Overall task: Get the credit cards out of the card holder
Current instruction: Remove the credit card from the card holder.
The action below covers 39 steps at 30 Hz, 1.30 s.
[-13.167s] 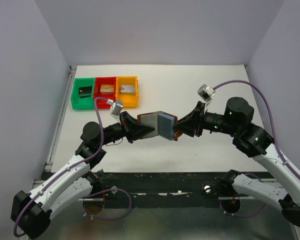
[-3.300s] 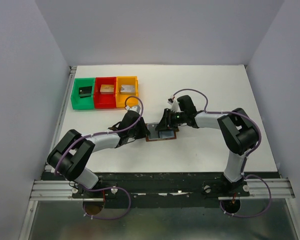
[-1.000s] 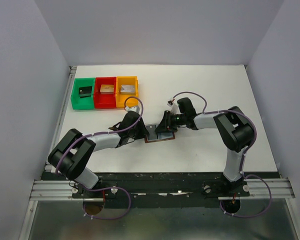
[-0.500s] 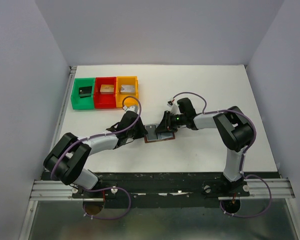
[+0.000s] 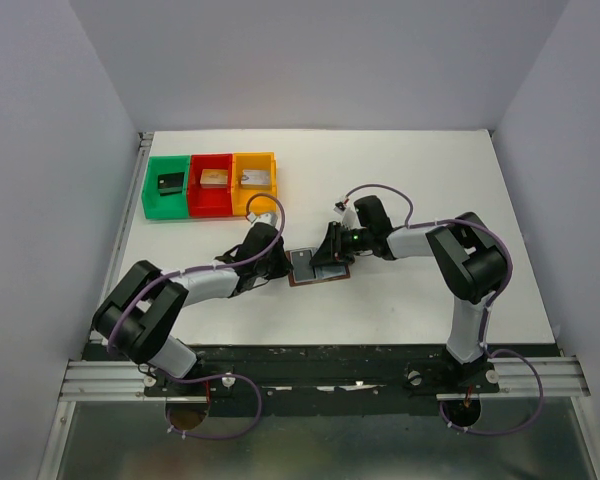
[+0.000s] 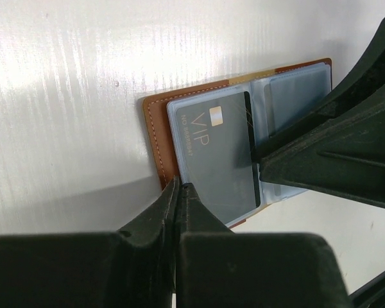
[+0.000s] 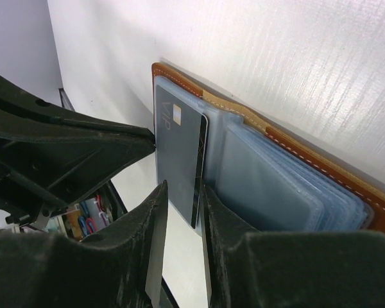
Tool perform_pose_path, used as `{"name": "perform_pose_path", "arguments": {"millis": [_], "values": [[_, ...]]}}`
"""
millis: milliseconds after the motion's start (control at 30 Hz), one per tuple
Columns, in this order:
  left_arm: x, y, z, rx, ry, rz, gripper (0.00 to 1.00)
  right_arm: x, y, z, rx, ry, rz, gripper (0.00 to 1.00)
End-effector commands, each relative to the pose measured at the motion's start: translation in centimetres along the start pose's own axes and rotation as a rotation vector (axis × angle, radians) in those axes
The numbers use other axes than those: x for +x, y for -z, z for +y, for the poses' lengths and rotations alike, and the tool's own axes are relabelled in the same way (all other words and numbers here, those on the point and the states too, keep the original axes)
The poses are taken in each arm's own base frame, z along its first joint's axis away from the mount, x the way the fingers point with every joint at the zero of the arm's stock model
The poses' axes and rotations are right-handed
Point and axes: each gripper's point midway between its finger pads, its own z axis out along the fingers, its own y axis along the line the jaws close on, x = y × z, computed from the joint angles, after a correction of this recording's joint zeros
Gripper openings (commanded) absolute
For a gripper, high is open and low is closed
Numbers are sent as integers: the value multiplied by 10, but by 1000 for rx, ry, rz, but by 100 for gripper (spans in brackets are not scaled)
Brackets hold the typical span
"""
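Note:
The card holder (image 5: pixel 322 272) lies open on the table, brown leather (image 6: pixel 153 135) with pale blue sleeves (image 7: pixel 276 186). A dark grey card marked VIP (image 6: pixel 221 154) sits in its left sleeve and also shows in the right wrist view (image 7: pixel 176 147). My left gripper (image 5: pixel 287 263) is shut on the holder's left edge (image 6: pixel 178 186). My right gripper (image 5: pixel 332 252) comes from the right. Its jaws stand slightly apart (image 7: pixel 183 192) with the card's corner between them. I see no other cards.
Green (image 5: pixel 166 186), red (image 5: pixel 211 183) and orange (image 5: pixel 254 181) bins stand at the back left, each holding a chunky block. Both arms stretch low over the table towards its middle, and their fingers meet over the holder.
Thirteen seconds ago both grippers held the open holder up above the table. Now it lies flat on the table. In the last second it shifted only slightly.

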Motion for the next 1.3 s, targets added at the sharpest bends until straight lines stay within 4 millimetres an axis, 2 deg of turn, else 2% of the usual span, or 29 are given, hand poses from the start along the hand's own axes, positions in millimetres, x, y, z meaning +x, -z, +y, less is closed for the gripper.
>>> {"name": "perform_pose_path", "arguments": {"millis": [0, 200, 367, 700, 833, 933, 1067, 1267], "values": [[-3, -5, 1, -8, -12, -8, 5, 8, -4, -2, -16, -9, 28, 34], [1, -9, 4, -22, -12, 7, 0, 8, -2, 1, -30, -8, 25, 35], [5, -11, 8, -35, -9, 21, 0, 7, -1, 8, -59, -6, 19, 35], [11, -13, 11, -39, -7, 37, 0, 11, -4, 0, -45, -27, 36, 35], [13, -14, 12, -42, -2, 44, 0, 9, -5, 11, -105, -34, 25, 35], [14, -14, 13, -43, -2, 46, 0, 8, -5, 18, -158, -46, 21, 39], [15, -13, 14, -47, -2, 48, 0, 9, -5, 14, -143, -56, 19, 44], [13, -13, 13, -43, -4, 46, 0, 13, -5, -1, -57, -45, 32, 43]]}}
